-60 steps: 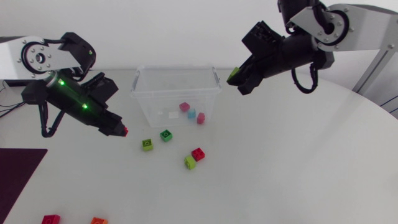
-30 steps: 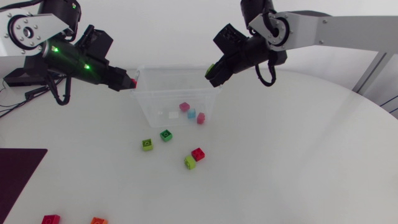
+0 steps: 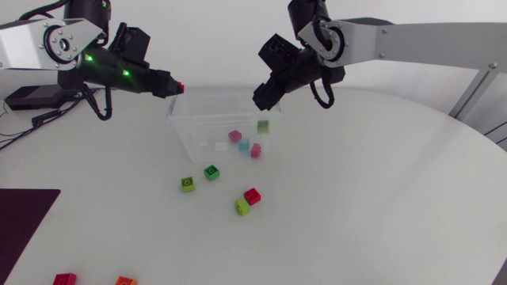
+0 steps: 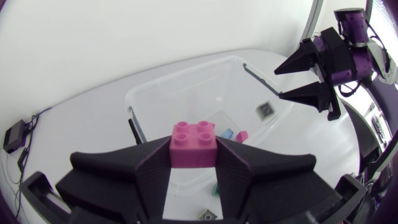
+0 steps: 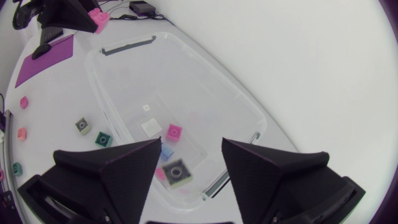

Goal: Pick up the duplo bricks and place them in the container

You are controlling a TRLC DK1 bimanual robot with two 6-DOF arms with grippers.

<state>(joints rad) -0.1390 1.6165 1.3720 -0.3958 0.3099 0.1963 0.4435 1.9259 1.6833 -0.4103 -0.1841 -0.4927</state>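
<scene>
Here: pink brick point(image 4: 194, 134) studs-up, pinched in left gripper point(image 4: 194, 152) at container point(image 3: 184, 127) corner.

Red brick point(image 3: 65, 279) and orange brick point(image 3: 125, 281) are cut off

Bright, even light; fisheye-warped edges

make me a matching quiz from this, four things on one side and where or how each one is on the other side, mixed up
Things:
1. left gripper
2. right gripper
3. dark green brick
4. light blue brick

States:
a. open, above the container
b. lying inside the container
c. shut on a four-stud brick
d. on the table, outside the container

Pairs: 1-c, 2-a, 3-d, 4-b
</scene>
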